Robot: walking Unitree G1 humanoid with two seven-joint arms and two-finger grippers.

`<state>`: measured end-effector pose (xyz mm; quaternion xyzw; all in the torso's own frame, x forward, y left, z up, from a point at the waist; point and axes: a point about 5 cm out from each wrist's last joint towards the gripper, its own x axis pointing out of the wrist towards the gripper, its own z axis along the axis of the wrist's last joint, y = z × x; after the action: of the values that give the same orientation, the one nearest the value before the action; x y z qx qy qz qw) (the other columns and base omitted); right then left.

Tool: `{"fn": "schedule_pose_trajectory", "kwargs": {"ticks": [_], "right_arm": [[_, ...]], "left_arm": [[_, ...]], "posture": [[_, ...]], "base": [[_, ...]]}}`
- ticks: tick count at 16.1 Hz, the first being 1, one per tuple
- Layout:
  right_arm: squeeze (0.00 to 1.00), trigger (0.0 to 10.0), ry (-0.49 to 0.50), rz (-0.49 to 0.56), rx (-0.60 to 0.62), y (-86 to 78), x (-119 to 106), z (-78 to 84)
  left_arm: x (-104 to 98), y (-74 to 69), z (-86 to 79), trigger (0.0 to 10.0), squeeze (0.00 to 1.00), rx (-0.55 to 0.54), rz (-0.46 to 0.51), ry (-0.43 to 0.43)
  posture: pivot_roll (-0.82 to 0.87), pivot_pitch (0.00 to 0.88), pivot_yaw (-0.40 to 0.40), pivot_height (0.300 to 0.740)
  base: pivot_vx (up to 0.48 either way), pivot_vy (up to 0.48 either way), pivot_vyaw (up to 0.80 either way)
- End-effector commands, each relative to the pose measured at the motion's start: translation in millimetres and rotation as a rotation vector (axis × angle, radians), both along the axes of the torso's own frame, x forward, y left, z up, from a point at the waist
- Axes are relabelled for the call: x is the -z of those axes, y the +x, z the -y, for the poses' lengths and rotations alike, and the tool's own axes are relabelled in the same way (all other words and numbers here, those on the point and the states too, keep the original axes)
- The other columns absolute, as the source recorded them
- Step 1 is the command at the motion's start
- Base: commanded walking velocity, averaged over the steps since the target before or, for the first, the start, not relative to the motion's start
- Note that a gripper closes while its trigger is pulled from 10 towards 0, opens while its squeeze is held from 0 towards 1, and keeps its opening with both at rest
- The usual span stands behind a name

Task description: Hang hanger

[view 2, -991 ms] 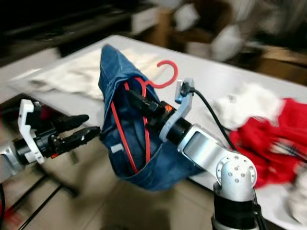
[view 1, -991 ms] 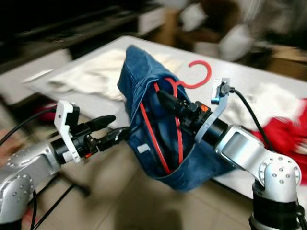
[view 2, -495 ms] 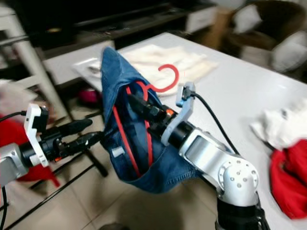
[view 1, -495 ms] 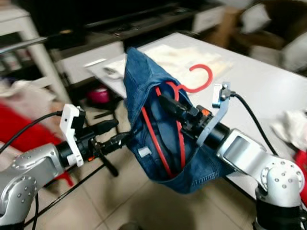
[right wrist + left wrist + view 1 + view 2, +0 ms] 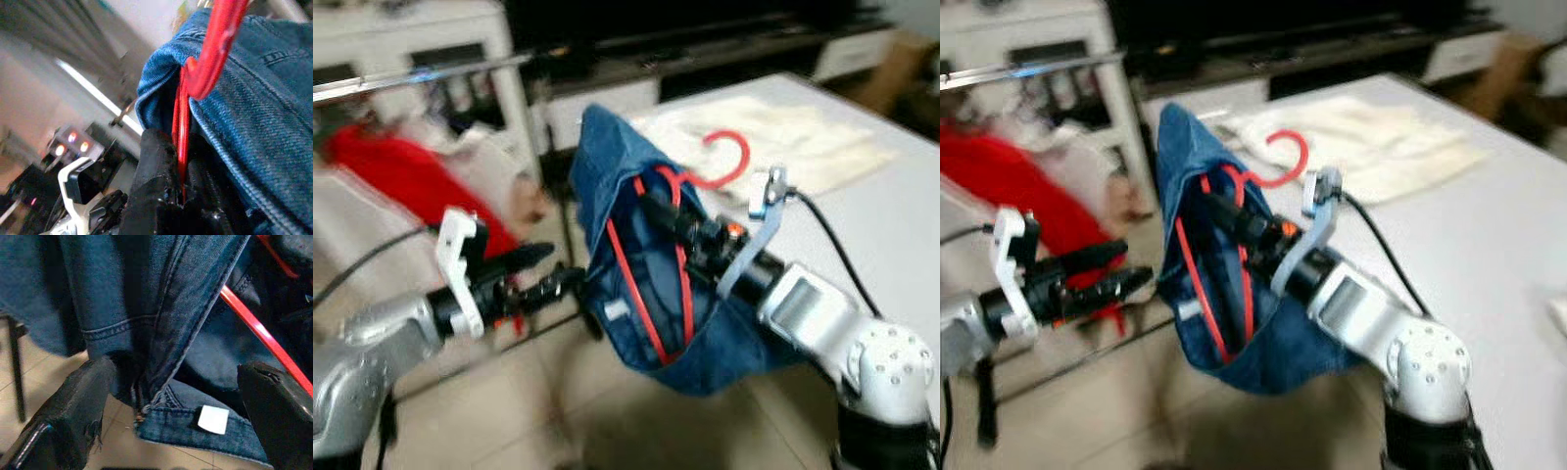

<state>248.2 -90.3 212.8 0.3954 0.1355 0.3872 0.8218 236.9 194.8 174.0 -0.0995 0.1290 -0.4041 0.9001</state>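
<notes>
**A:** What do your head cameras give you?

**B:** In the left eye view, your right gripper [image 5: 656,206] is raised in front of you with its black fingers clamped on the red hanger [image 5: 677,245]. The denim garment [image 5: 636,294] is draped over that hanger and hangs in front of the near edge of the white table [image 5: 891,215], above the tiled floor [image 5: 509,411]. The hanger's hook sticks up over the cloth, toward a pale fabric [image 5: 783,132] lying by the table's far edge. Your left gripper [image 5: 548,269] reaches in from your left, its fingers parted, the tips right at the garment's left side.

**A:** And the right eye view?

**B:** Same scene, all rather blurred. You can make out a metal rail [image 5: 1028,70] at the upper left with something red [image 5: 1009,186] hanging under it, well apart from the hanger.

**A:** The left wrist?

**B:** You look between two spread black fingers [image 5: 73,411] at folds of denim. A hemmed edge with a small white tag [image 5: 213,419] sits in the gap, and one red hanger bar crosses beyond it. I cannot tell whether either finger touches the cloth.

**A:** The right wrist?

**B:** The fingers [image 5: 161,196] are closed tight around the red wire just below the hook's neck, with denim folded over it on one side.
</notes>
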Motion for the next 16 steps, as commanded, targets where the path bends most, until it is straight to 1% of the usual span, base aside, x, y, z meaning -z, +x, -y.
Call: {"fn": "schedule_pose_trajectory", "kwargs": {"ticks": [1,7,8,9,10,11,12,13,14,15,16], "right_arm": [[0.00,10.0,0.022,0.030,-0.008,-1.4,-6,-0.3],[0.00,10.0,-0.008,0.030,0.007,-0.4,-2,1.0],[0.00,10.0,-0.123,0.056,0.064,5.1,3,3.3],[0.00,10.0,-0.222,0.076,0.107,10.2,10,5.5],[0.00,10.0,-0.270,0.083,0.141,13.9,13,7.5],[0.00,10.0,-0.323,0.083,0.208,21.5,20,13.1],[0.00,10.0,-0.326,0.083,0.214,22.3,20,13.8],[0.00,10.0,-0.352,0.103,0.232,24.2,21,15.7],[0.00,10.0,-0.358,0.110,0.240,25.0,21,16.5],[0.00,10.0,-0.378,0.128,0.253,26.3,22,18.3],[0.00,10.0,-0.415,0.167,0.260,27.3,23,19.7]], "left_arm": [[-1,1.1,-0.5,10.0,1.00,-0.008,0.008,0.016],[0,2.1,0.6,10.0,1.00,-0.006,0.009,0.033],[-1,5.0,-0.2,10.0,1.00,-0.023,0.041,0.085],[-4,10.0,-0.4,10.0,1.00,-0.050,0.095,0.129],[-7,12.9,0.3,10.0,1.00,-0.057,0.124,0.153],[-9,15.2,5.5,10.0,1.00,-0.025,0.161,0.199],[-9,14.8,6.9,10.0,1.00,-0.013,0.164,0.210],[-8,15.4,9.0,10.0,1.00,-0.010,0.183,0.236],[-9,18.1,8.3,10.0,1.00,-0.031,0.192,0.244],[-11,27.5,3.5,10.0,1.00,-0.106,0.234,0.287],[-15,40.7,-4.5,10.0,0.71,-0.214,0.292,0.333]], "posture": [[-0.07,0.000,0.018,0.740],[-0.07,0.000,0.019,0.740],[-0.07,0.000,0.018,0.740],[-0.07,0.000,0.015,0.740],[-0.07,0.000,0.015,0.740],[-0.07,0.000,0.015,0.740],[-0.07,0.000,0.015,0.740],[-0.07,0.000,0.011,0.740],[-0.08,0.000,0.010,0.740],[-0.08,0.000,0.008,0.740],[-0.07,0.000,0.006,0.740]], "base": [[0.000,0.000,0.75],[0.000,0.000,0.75],[0.000,0.000,0.75],[0.000,0.000,0.75],[0.000,0.000,0.75],[0.000,0.000,0.75],[0.000,0.000,0.75],[0.000,0.000,0.74],[0.000,0.000,0.75],[0.000,0.000,0.74],[0.000,0.000,0.75]]}}
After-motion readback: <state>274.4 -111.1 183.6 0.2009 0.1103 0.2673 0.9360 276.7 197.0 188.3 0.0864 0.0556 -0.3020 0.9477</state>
